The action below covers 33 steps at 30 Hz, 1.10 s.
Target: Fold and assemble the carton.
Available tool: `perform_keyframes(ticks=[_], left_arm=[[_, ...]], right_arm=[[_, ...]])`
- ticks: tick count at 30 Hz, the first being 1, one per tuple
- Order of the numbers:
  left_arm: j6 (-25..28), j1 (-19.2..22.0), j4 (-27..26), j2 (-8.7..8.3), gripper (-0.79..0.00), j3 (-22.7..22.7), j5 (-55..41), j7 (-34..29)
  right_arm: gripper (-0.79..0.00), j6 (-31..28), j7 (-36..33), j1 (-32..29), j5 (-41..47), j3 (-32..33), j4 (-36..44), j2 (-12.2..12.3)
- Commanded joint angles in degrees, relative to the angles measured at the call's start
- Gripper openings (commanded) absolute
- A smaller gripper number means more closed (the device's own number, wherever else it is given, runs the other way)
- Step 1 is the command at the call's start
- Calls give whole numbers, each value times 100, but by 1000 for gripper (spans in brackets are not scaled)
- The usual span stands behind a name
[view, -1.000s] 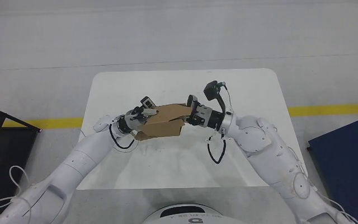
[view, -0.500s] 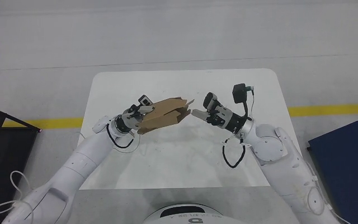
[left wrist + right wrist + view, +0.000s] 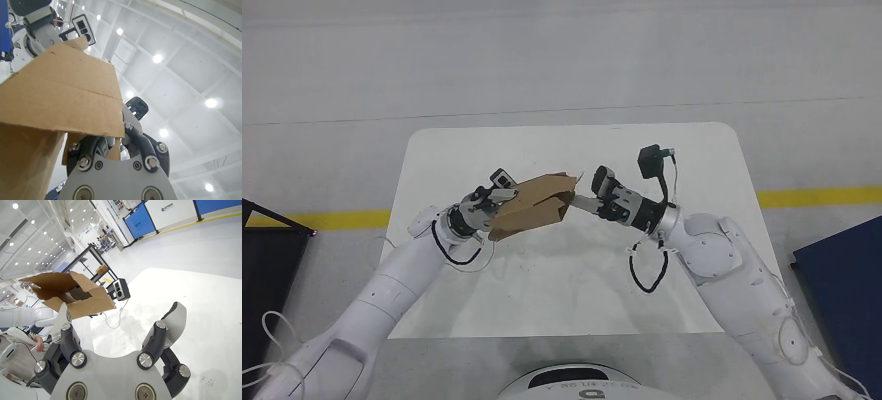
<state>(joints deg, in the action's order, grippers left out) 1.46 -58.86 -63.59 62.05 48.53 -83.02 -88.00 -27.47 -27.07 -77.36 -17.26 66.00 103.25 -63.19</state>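
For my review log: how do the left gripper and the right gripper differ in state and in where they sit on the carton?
The left gripper is shut on the carton, holding it off the table; the right gripper is open and empty. The left gripper grips one end; the right gripper is at the opposite end, by the loose flaps, contact unclear. Both face each other across the carton.

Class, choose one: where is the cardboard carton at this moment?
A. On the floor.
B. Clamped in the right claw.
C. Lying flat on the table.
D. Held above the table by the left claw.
D: the left claw grips one end of the carton, clear of the table, while the right claw stands open by its flaps.
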Motion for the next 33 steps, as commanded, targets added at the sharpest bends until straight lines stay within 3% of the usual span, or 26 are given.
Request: perform_keyframes(ticks=[1, 10, 23, 33], left_arm=[[-24, -6, 8, 19, -785, 16, 48, 0], [-140, -7, 19, 108, -785, 73, 178, 0], [-255, -44, 92, 188, -785, 223, 318, 0], [-287, -115, 51, 225, -785, 317, 487, 0]], right_arm=[[0, -85, -255, 132, -57, -200, 45, -17], [0, 51, -527, 304, -220, -337, 2, -29], [0, -391, 466, -550, -525, 700, 587, 111], [0, -355, 284, -342, -798, 421, 738, 85]])
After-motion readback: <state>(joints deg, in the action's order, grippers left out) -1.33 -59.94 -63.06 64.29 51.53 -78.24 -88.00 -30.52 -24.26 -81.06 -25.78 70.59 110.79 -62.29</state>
